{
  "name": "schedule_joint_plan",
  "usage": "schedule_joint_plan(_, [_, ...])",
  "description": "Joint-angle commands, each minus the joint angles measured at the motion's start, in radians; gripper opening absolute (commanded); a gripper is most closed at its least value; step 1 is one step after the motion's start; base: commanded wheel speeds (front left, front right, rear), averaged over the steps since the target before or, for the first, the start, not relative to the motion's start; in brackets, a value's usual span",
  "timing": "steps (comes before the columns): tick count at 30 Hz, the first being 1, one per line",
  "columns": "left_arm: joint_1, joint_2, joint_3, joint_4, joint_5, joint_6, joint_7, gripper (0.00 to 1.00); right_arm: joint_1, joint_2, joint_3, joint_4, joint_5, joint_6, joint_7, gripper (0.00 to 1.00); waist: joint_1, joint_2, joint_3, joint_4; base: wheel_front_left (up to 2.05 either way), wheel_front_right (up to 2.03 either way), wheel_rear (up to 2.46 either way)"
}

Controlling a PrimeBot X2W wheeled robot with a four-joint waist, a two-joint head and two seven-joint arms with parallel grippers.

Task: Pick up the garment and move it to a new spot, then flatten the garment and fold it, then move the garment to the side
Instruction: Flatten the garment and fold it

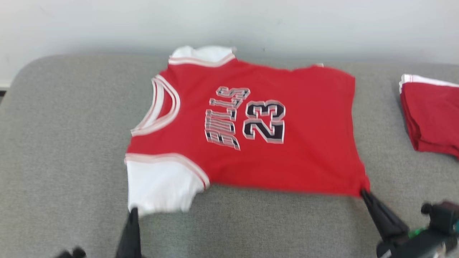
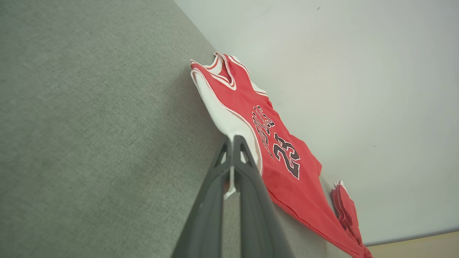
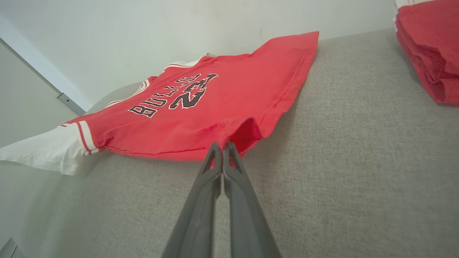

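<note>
A red jersey [image 1: 251,125] with white sleeves, "BULLS 23" on its chest, lies spread on the grey cushion, collar to the left. My left gripper [image 1: 133,212] is shut on the edge of the near white sleeve [image 2: 224,118]; a strip of white cloth shows between its fingers [image 2: 251,179] in the left wrist view. My right gripper [image 1: 364,193] is shut on the near hem corner of the jersey [image 3: 200,104], which is lifted slightly at the fingertips [image 3: 222,146].
A folded stack of red garments [image 1: 432,114] lies at the cushion's right end. The grey cushion [image 1: 64,143] runs wide to the left and front. A pale wall [image 1: 251,21] stands right behind the jersey.
</note>
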Motion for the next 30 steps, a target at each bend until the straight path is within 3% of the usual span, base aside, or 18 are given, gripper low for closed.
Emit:
schedule_joint_plan(1, [0.032,-0.007,0.001,-0.01,-0.014,0.005,-0.005,0.0,0.026,-0.013,0.0,-0.002,-0.014,0.0,-0.002,0.0,0.0002,0.0002,-0.031,0.013,0.0,0.0,0.0])
schedule_joint_plan(8, [0.184,-0.033,0.016,-0.024,-0.026,0.021,-0.004,0.0,0.186,-0.024,-0.028,-0.001,0.016,0.0,0.016,0.0,0.0002,0.0002,-0.068,0.044,0.0,0.0,0.0])
schedule_joint_plan(14, [0.24,-0.024,0.007,-0.036,-0.044,0.023,0.011,0.0,0.273,-0.042,-0.061,0.014,-0.012,0.0,0.04,0.0,0.0002,0.0002,-0.066,0.047,0.0,0.0,0.0])
schedule_joint_plan(22, [0.22,-0.008,0.005,-0.047,-0.039,0.027,0.029,0.0,0.283,-0.012,-0.089,0.002,-0.041,0.0,0.079,0.0,0.0002,0.0002,-0.07,0.025,0.0,0.0,0.0])
schedule_joint_plan(30, [0.147,0.046,0.025,-0.066,0.017,0.027,0.035,0.0,0.249,0.01,-0.095,-0.028,-0.033,0.0,0.093,0.0,0.0002,0.0002,-0.068,-0.002,0.0,0.0,0.0])
